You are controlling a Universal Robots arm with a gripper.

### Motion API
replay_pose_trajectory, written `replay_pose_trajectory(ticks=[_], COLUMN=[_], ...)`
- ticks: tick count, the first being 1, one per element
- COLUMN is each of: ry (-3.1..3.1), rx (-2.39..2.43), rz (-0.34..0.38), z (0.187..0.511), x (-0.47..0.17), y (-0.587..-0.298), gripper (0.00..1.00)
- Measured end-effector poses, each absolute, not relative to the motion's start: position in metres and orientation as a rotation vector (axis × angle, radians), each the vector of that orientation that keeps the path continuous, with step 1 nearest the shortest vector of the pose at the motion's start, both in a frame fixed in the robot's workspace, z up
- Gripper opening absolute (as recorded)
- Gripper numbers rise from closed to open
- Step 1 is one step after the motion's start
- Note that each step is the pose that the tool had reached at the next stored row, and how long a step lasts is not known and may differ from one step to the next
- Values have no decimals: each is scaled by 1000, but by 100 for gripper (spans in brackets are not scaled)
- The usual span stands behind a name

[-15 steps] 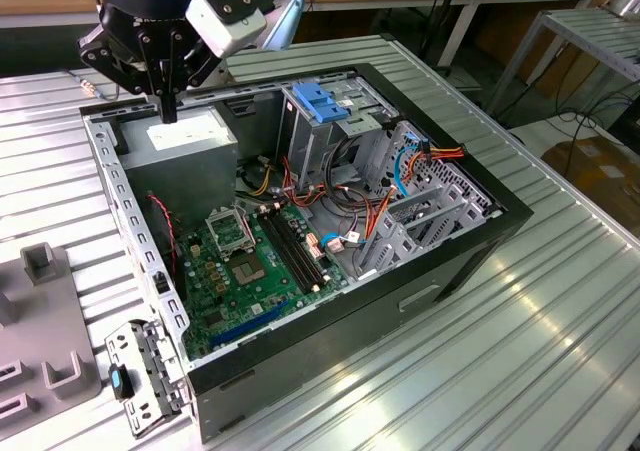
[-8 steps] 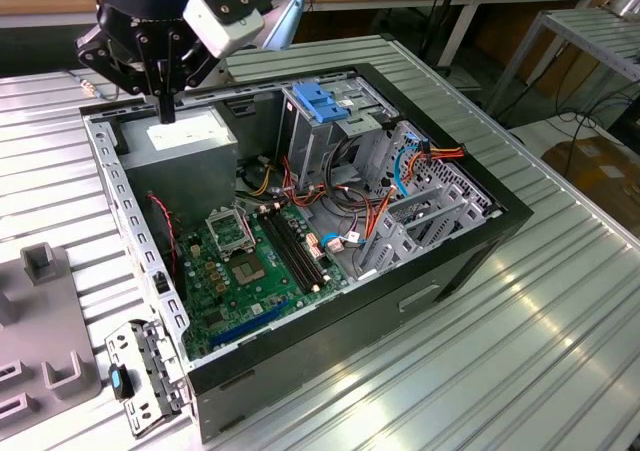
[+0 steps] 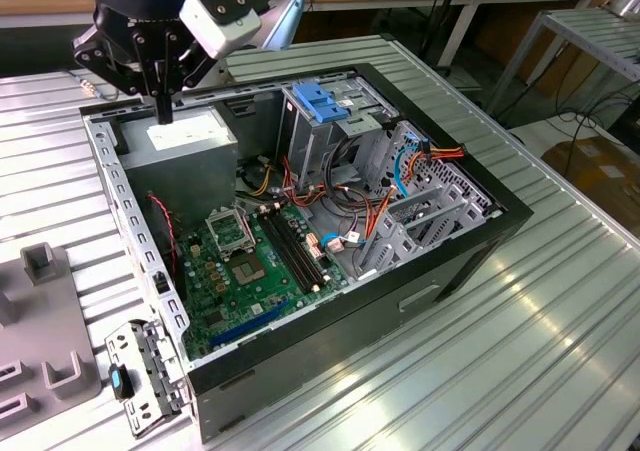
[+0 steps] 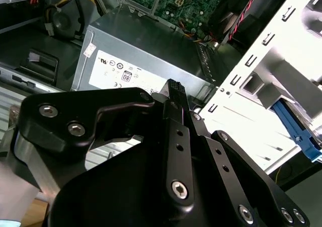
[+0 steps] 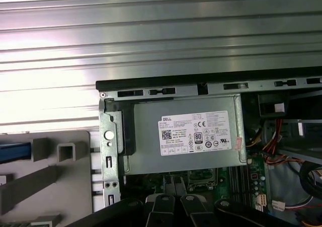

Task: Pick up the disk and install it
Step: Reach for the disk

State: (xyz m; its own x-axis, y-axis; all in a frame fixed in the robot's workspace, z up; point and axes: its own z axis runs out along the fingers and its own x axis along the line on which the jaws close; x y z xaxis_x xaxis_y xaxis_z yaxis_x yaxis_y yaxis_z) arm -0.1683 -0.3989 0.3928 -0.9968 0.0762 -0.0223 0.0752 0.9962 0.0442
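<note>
Plainly the pick-up has not begun. On the ribbed bench (image 3: 520,351) lies the open case (image 3: 330,343); over its power supply (image 3: 185,143) hangs the end effector (image 3: 162,116), closed and empty. The disk (image 5: 12,152) is perhaps the blue strip on the fixture (image 5: 65,186) beside the case; grasping calls for going there. Tables (image 3: 590,26) crowd the room behind.

light: shining bright from overhead | glare: streaking across ribbed table (image 3: 560,321) (strongest at the exterior view's right) | shadow: pooling inside computer case (image 3: 300,361)
</note>
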Motion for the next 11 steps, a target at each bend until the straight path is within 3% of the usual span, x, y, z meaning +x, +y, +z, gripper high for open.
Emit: replay_pose_trajectory(ticks=[11], ry=[3115], rx=[118], rz=[68], z=[393], x=[-173], y=[-399], gripper=[11])
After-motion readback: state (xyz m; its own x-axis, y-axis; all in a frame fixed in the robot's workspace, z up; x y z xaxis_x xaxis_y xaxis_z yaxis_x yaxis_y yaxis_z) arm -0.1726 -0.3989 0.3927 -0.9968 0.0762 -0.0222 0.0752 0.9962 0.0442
